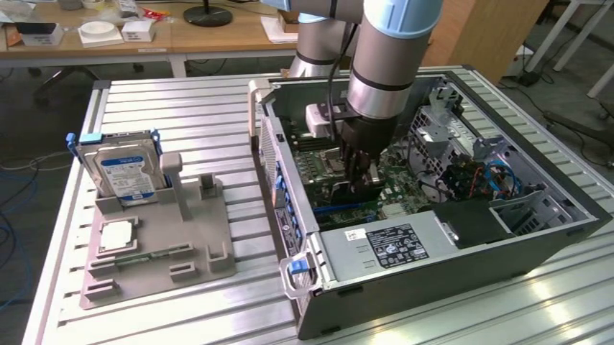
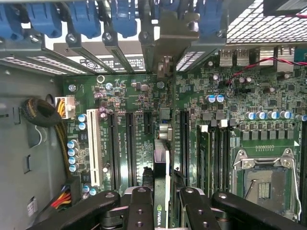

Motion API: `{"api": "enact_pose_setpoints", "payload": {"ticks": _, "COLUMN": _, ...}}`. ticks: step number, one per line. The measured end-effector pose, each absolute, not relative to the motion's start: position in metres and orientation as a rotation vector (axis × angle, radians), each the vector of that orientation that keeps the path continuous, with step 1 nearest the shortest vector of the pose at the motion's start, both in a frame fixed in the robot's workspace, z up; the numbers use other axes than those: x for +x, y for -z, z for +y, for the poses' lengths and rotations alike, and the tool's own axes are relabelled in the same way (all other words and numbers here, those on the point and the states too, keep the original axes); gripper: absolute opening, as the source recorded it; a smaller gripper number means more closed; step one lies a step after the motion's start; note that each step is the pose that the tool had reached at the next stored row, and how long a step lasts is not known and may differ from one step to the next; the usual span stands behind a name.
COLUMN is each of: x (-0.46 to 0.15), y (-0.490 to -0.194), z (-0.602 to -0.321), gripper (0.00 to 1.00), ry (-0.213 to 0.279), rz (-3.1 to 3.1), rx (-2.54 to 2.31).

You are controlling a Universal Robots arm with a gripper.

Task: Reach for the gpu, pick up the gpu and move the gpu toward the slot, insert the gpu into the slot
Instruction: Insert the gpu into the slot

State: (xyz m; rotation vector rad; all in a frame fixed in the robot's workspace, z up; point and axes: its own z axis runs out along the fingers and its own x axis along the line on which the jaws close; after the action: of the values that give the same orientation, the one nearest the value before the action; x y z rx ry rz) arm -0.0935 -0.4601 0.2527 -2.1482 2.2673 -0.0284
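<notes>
1. A grey robot arm (image 1: 384, 57) reaches down from above into an open desktop computer case (image 1: 537, 237) lying on its side on a ribbed metal bench (image 1: 192, 115).
2. The claw (image 1: 363, 188) is deep inside the case, just above the green motherboard (image 1: 321, 162).
3. In the wrist view the claw (image 2: 161, 201) has its black fingers (image 2: 140, 206) closed partway on the gpu (image 2: 160, 177), a thin dark card seen edge-on, held upright between them.
4. The gpu stands over the row of long black expansion slots (image 2: 129, 143) on the motherboard (image 2: 268, 96); its metal bracket (image 2: 170, 36) rises at the far end against the case's rear wall, beside blue slot clips (image 2: 86, 19).
5. Whether the card's lower edge is already seated in a slot, I cannot tell.
6. An open processor socket (image 2: 264, 184) sits on the board to one side of the card.
7. In the exterior view, a grey holder tray (image 1: 158, 244) rests on the bench to the exterior view's left of the case, well apart from the claw.
8. A blue-labelled silver hard drive (image 1: 123, 169) stands upright in that tray, and a small square silver chip (image 1: 115, 236) lies flat nearer the front.
9. A silver power supply box (image 1: 389, 248) fills the near end of the case.
</notes>
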Motion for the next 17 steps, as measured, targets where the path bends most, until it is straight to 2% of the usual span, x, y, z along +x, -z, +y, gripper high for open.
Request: {"api": "enact_pose_setpoints", "payload": {"ticks": 17, "x": -0.0936, "y": -0.2511, "z": -0.4590, "gripper": 0.26, "ry": 0.028, "rz": 2.260, "rx": -2.155}}
